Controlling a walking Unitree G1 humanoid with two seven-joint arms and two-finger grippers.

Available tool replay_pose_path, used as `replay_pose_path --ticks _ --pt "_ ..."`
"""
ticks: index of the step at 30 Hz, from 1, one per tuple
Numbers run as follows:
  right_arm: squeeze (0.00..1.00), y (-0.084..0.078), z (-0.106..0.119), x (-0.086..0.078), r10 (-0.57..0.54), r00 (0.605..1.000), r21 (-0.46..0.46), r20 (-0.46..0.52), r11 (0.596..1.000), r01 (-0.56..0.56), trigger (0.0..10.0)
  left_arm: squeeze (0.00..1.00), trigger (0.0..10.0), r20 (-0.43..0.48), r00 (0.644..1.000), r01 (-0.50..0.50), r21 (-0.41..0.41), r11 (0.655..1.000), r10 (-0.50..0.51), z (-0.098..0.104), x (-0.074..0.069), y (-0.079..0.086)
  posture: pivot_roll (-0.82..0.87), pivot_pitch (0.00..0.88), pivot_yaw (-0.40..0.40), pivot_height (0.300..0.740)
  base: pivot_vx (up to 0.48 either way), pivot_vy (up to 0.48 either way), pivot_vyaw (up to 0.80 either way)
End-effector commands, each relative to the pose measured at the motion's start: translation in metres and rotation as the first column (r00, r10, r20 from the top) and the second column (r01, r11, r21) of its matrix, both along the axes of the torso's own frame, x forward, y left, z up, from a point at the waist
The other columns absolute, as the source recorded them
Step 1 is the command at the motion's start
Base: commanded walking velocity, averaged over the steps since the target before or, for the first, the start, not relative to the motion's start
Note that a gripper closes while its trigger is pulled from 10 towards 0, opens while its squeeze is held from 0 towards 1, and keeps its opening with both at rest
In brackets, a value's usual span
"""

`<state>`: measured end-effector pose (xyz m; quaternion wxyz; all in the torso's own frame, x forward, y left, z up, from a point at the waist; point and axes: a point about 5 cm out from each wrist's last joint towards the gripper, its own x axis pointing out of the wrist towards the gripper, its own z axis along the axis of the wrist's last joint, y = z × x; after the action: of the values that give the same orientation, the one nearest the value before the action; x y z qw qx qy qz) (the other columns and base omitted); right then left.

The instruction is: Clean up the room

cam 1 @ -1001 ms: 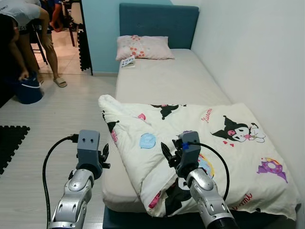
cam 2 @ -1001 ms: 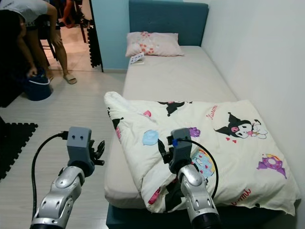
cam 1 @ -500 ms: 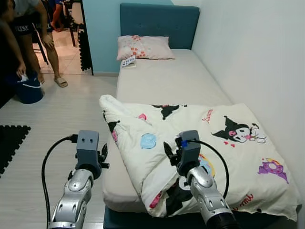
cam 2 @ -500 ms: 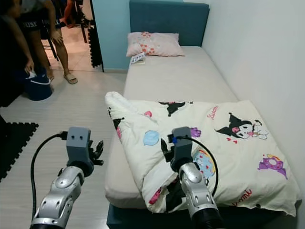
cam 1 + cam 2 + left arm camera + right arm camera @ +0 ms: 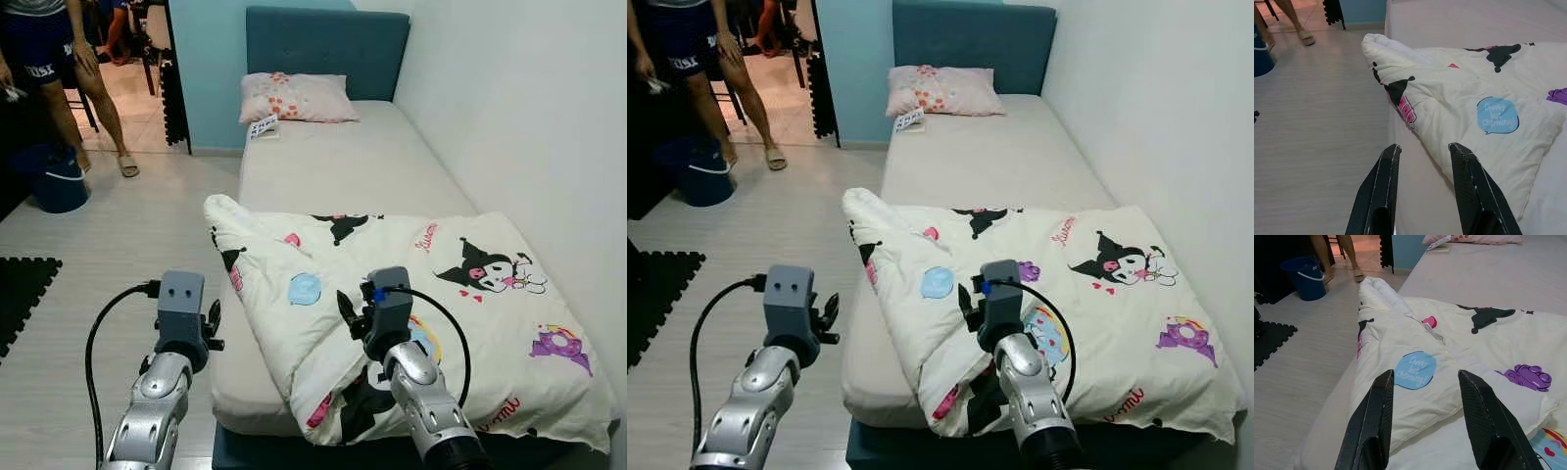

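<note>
Blanket crumpled, folded over, lower centre of frame on bed; spreading not begun. Left hand and right hand both spread apart, empty, near blanket edge.

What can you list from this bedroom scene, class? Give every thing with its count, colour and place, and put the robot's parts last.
Bed: one, pale sheet, along the right wall.
Headboard: one, teal, at the far end of the bed.
Pillow: one, pink patterned, below the headboard.
Card: one, white, beside the pillow.
Quilt: one, cream with cartoon prints, folded on the near half of the bed.
Bucket: one, blue, on the floor far left.
Foam mat: one, black, floor at left.
Person: one, standing by the bucket.
Left end effector: black fingers open, over the bed's edge.
Right end effector: black fingers open, over the quilt.
</note>
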<state>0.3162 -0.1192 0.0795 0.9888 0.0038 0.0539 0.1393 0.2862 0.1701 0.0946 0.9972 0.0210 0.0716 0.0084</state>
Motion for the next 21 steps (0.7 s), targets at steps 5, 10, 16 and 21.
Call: replay_pose_path --ticks 5,10,16,21 --pt "0.0 0.0013 -0.0037 0.0006 -0.007 1.0 0.017 -0.025 1.0 0.007 10.0 0.0 10.0 -0.005 1.0 -0.003 0.007 1.0 0.003 0.0014 -0.0019 0.0006 0.06 0.05 -0.074 0.735 0.0 0.0 0.0" --pt "0.0 0.0014 -0.0031 0.0009 -0.004 1.0 0.026 -0.025 1.0 0.004 10.0 0.0 10.0 -0.006 1.0 -0.008 0.008 1.0 0.008 0.0016 -0.0031 0.0012 0.06 0.051 -0.077 0.72 0.0 0.0 0.0" --pt "0.0 0.0 -0.0034 -0.0004 -0.002 1.0 0.029 -0.025 1.0 0.003 10.0 0.0 10.0 -0.007 1.0 -0.009 0.006 1.0 0.009 0.0011 -0.0052 -0.0005 0.06 0.055 -0.081 0.705 0.0 0.0 0.0" --pt "0.0 -0.0009 -0.004 -0.0013 -0.002 1.0 0.027 -0.027 1.0 0.003 10.0 0.0 10.0 -0.008 1.0 -0.01 0.005 1.0 0.01 0.0007 -0.0068 -0.0019 0.06 0.061 -0.083 0.695 0.0 0.0 0.0"
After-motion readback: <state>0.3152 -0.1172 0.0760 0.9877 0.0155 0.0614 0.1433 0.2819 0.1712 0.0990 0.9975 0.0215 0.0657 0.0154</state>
